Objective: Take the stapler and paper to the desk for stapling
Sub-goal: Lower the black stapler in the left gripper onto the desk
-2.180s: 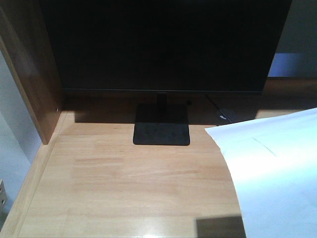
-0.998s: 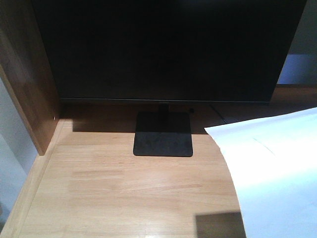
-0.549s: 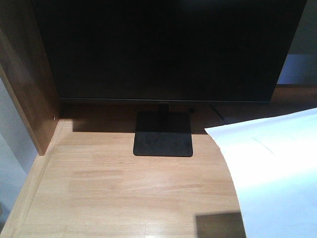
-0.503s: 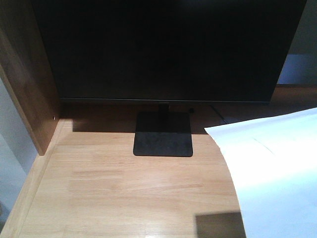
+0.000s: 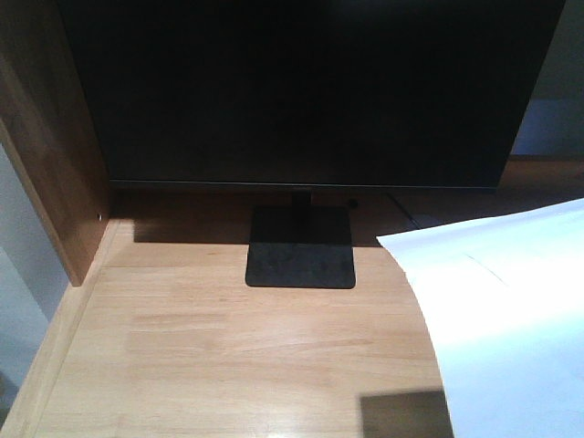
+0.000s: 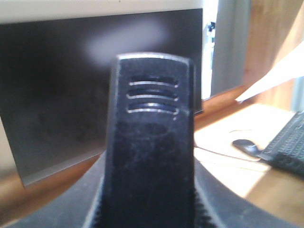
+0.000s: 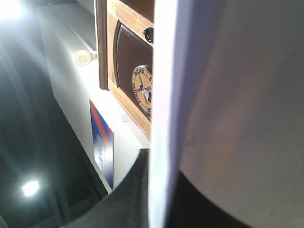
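Observation:
A black stapler (image 6: 149,142) with ribbed slots near its tip fills the middle of the left wrist view. My left gripper (image 6: 149,211) is shut on it, a finger on each side. The white paper (image 5: 511,319) curves above the right part of the wooden desk (image 5: 228,338) and throws a shadow near the front edge. In the right wrist view the paper (image 7: 161,95) runs edge-on between the fingers of my right gripper (image 7: 161,202), which is shut on it. The paper's corner (image 6: 280,71) shows at the right of the left wrist view. Neither gripper shows in the front view.
A large dark monitor (image 5: 301,91) stands at the back of the desk on a flat black base (image 5: 299,258). A wooden side panel (image 5: 46,155) bounds the left. A black mouse (image 6: 244,145) and a keyboard (image 6: 285,149) lie further right.
Since the oldest frame the front view has shifted a little, and the monitor base sits lower in the frame. Over the last second nothing has visibly moved.

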Controlling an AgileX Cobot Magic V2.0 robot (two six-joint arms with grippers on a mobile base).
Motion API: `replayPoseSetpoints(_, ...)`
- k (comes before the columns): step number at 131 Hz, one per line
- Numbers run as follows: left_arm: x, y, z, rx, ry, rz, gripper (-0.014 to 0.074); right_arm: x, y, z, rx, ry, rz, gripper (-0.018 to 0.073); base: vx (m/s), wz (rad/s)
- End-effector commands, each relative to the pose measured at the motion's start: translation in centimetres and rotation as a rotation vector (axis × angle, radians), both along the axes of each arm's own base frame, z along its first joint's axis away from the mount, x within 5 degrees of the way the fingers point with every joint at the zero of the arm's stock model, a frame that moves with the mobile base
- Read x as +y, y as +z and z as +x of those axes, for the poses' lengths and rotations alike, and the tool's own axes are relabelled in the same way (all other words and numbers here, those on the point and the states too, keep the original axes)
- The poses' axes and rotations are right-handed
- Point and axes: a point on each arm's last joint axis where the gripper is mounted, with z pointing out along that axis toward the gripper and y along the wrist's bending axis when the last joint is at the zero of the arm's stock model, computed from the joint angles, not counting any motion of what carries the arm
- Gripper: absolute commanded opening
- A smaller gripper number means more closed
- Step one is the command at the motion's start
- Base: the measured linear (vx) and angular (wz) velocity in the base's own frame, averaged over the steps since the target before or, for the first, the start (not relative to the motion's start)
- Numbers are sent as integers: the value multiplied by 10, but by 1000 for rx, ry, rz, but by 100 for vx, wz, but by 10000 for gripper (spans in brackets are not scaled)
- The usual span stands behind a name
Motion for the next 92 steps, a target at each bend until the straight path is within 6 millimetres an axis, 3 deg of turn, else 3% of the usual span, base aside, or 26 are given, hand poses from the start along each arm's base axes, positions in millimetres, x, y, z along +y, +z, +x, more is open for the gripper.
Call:
replayPoseSetpoints(1, -13, 19, 20, -69, -20, -70, -6, -1, 12, -3, -68, -4, 12, -6, 0, 0)
replayPoseSetpoints(43, -60, 1, 90, -8, -106, 91, -6, -1, 12, -3, -68, -4, 12, -6, 0, 0)
replayPoseSetpoints(92, -97, -36, 137, 42, -260, 268, -6, -1, 12, -3, -68, -4, 12, -6, 0, 0)
